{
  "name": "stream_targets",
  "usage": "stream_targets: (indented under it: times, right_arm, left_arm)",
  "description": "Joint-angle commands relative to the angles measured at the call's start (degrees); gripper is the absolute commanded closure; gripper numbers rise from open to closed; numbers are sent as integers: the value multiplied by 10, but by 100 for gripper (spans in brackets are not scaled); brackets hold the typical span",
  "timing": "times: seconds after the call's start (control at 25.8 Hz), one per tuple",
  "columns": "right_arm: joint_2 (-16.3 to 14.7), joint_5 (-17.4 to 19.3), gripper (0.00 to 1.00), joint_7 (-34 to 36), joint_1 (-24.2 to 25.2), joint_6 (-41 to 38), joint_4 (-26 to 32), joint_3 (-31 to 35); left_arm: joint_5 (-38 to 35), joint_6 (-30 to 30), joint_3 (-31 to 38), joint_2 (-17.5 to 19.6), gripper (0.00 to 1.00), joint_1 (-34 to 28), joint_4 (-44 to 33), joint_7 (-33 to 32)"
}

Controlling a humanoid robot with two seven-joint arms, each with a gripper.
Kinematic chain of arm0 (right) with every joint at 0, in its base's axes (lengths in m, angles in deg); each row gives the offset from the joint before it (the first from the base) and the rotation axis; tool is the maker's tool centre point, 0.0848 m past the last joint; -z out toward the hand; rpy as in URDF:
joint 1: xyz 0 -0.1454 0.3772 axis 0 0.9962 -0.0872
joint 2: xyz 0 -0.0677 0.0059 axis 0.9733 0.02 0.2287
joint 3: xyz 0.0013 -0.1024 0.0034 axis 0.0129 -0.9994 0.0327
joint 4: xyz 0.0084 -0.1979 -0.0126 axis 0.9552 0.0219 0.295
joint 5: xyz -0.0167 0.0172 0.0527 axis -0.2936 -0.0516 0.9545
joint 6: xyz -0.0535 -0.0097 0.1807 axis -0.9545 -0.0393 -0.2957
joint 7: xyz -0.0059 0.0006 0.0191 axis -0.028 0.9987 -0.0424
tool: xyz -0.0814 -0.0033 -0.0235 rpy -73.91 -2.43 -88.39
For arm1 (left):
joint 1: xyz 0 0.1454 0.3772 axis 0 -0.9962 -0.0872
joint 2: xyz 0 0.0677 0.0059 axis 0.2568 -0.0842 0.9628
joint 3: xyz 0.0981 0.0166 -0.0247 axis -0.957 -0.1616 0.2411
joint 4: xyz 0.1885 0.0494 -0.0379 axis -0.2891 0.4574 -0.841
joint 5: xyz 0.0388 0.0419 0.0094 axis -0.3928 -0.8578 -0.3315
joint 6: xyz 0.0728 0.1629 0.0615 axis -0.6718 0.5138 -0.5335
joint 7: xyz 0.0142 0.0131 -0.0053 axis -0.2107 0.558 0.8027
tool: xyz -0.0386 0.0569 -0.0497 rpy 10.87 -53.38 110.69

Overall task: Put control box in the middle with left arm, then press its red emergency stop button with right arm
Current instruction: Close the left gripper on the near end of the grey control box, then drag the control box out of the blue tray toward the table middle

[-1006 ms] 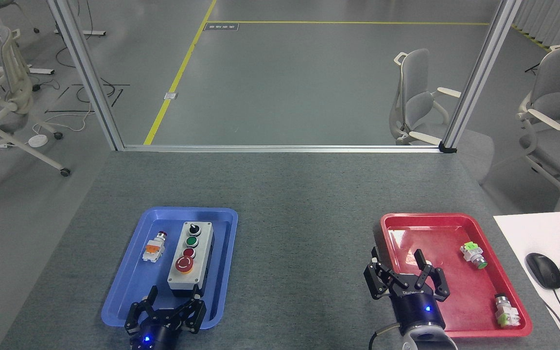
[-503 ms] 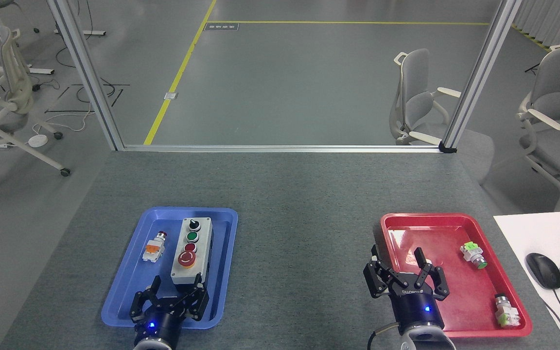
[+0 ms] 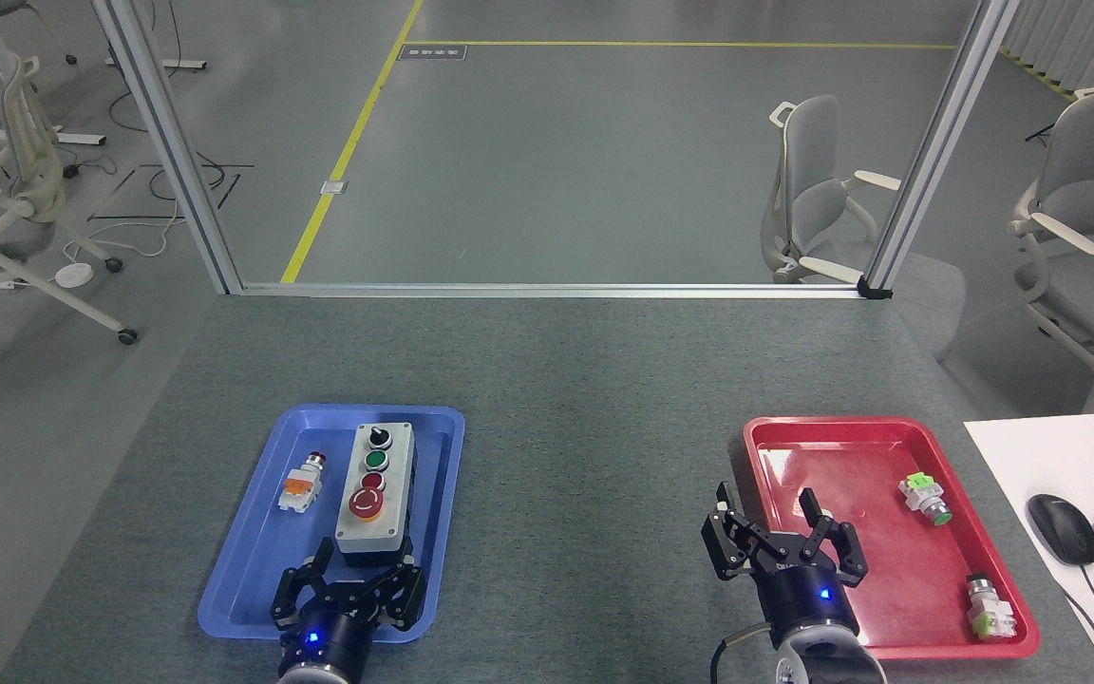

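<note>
The control box (image 3: 375,488) lies in the blue tray (image 3: 253,560), lengthwise, its knob end at 12 o'clock and the red emergency stop button (image 3: 366,503) toward 6 o'clock. A small loose pushbutton (image 3: 303,483) sits at its 9 o'clock. The left gripper (image 3: 364,568) hovers at the box's 6 o'clock end, jaws apart. The right gripper (image 3: 765,518) hangs over the red tray's (image 3: 889,427) near-left corner, jaws apart. The counter (image 3: 594,456) between the trays is grey felt.
</note>
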Motion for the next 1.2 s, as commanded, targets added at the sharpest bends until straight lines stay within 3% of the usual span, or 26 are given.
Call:
stream_targets:
  times: [0.0,0.39,1.16]
  right_arm:
    - [-3,0,2,-2,-1,0,0,0]
    - [-7,1,2,-1,-1,1,0,0]
    - [-8,1,2,-1,-1,0,1,0]
  left_arm:
    - [0,2,-16,-6,1,-1,-5,0]
    - [0,3,-16,-22,1,33,38,-1]
    - [-4,35,-12,-6,1,48,60,3]
